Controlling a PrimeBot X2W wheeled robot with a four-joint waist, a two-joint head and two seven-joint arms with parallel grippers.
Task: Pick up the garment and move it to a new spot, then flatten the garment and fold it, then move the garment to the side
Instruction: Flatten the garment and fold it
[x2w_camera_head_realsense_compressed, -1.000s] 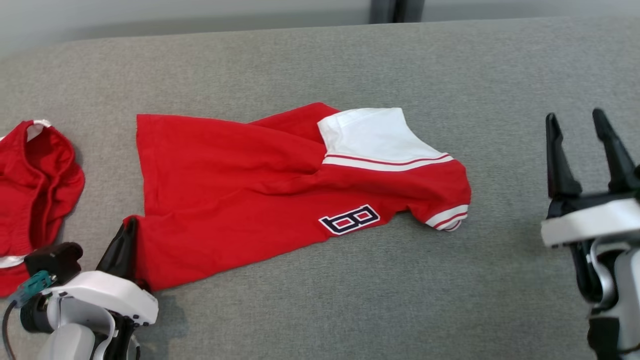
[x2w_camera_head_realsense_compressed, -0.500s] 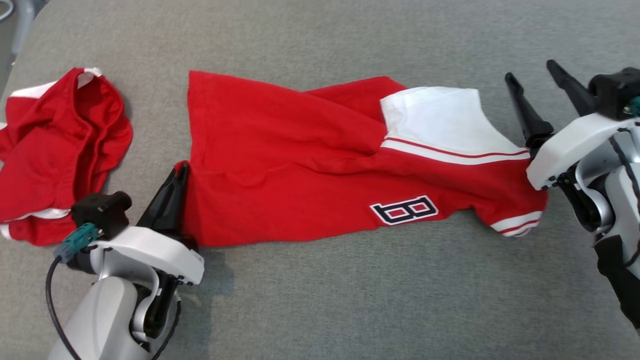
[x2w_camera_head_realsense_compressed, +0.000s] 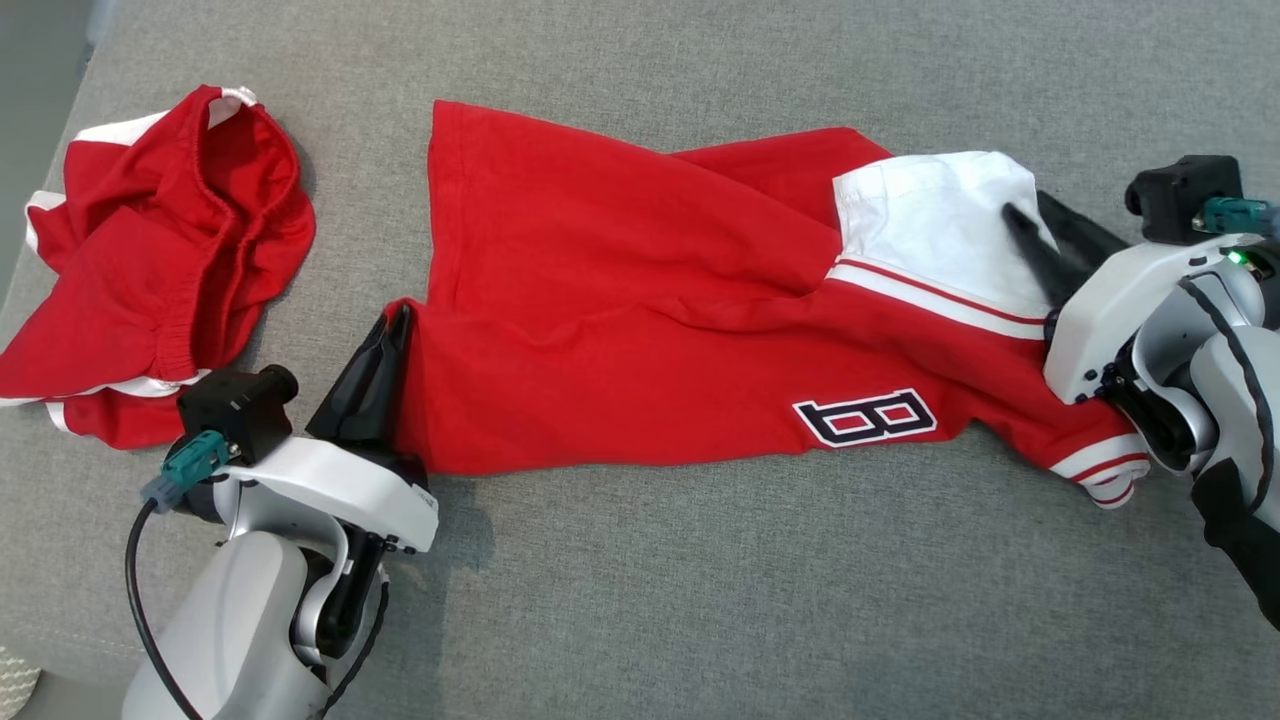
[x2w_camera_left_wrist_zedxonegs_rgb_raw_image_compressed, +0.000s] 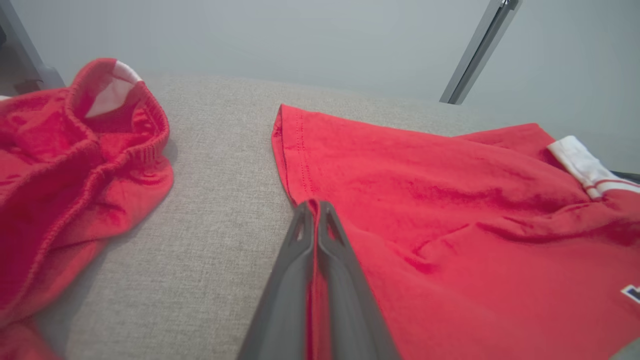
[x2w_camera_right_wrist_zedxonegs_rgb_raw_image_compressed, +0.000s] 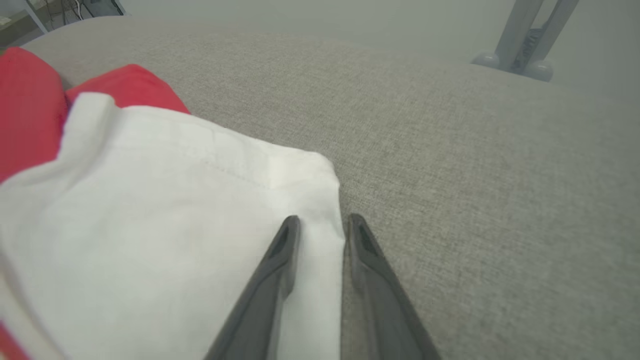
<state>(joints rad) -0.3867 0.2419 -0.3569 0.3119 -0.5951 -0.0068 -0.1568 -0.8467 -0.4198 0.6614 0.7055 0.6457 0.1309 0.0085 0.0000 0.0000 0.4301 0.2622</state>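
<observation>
Now we stretch the red-and-white cotton jersey (x2w_camera_head_realsense_compressed: 620, 330) across the grey woven cushion (x2w_camera_head_realsense_compressed: 700, 580).
Left gripper (x2w_camera_left_wrist_zedxonegs_rgb_raw_image_compressed: 315, 205) clamps the hem (x2w_camera_left_wrist_zedxonegs_rgb_raw_image_compressed: 292, 160) as anchor; right gripper (x2w_camera_right_wrist_zedxonegs_rgb_raw_image_compressed: 322, 220), fingers apart, straddles the white edge (x2w_camera_right_wrist_zedxonegs_rgb_raw_image_compressed: 327, 195) for the counter-pull.

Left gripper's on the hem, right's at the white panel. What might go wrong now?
The right gripper straddles the edge of the white panel; closing there may catch one layer or slip off.
The left gripper pinches a small bunch at the hem of the red shirt; a hard pull might free it.
The second red garment lies near that gripper and might get dragged.
</observation>
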